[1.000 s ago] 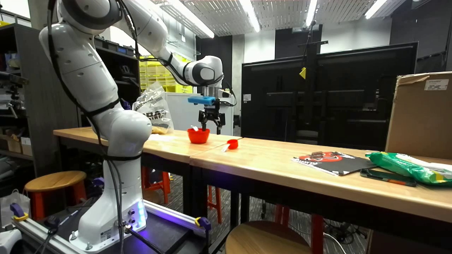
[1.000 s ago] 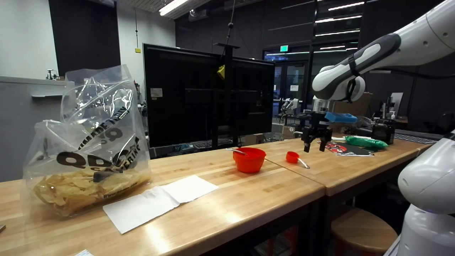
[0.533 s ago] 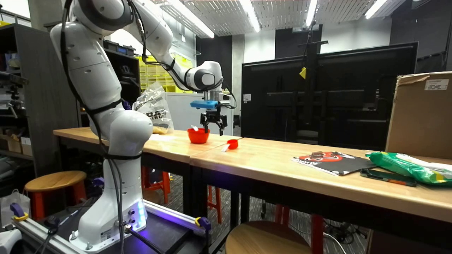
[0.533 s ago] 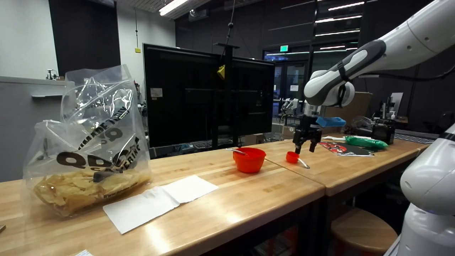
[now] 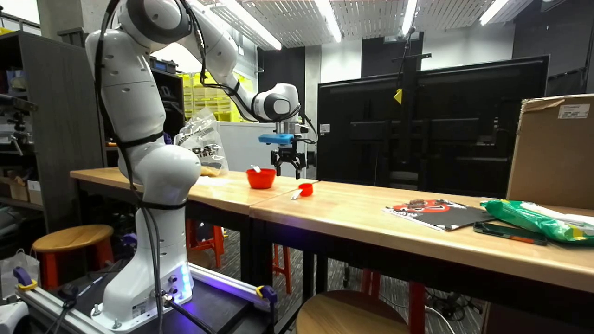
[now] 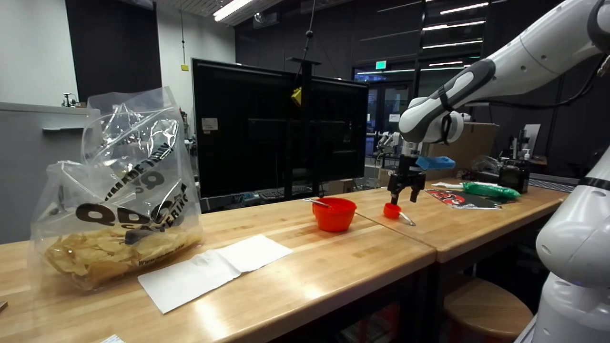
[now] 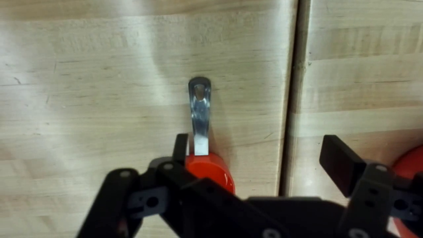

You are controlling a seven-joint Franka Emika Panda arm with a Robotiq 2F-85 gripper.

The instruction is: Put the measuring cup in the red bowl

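The tool (image 6: 404, 199) was seen spread wide, nothing pinched. The measuring cup (image 6: 392, 211) was found lying on the desk (image 6: 286, 295), near the seam (image 7: 293, 82); the red bowl (image 6: 335, 218) was set apart from it, across that seam. Over the last second the tool had been carried closer to the cup, as shown in both exterior views; cup and bowl had not been shifted.

In the wrist view the cup was partly covered by one finger (image 7: 180, 147), with its metal handle (image 7: 200, 115) placed just inside that finger. The bowl was half hidden behind the other finger and cut off by the view's edge. Contact could not be confirmed.

For the task: approach judged nearly done, grasp not yet made, transfer not begun. The cup was judged off-centre in the gap, so a sideways correction was probably needed before lowering; otherwise the rim could be hit or the cup pushed along. A pale handle (image 6: 317, 202) was noted jutting out of the bowl; it could be knocked when the cup was dropped in.
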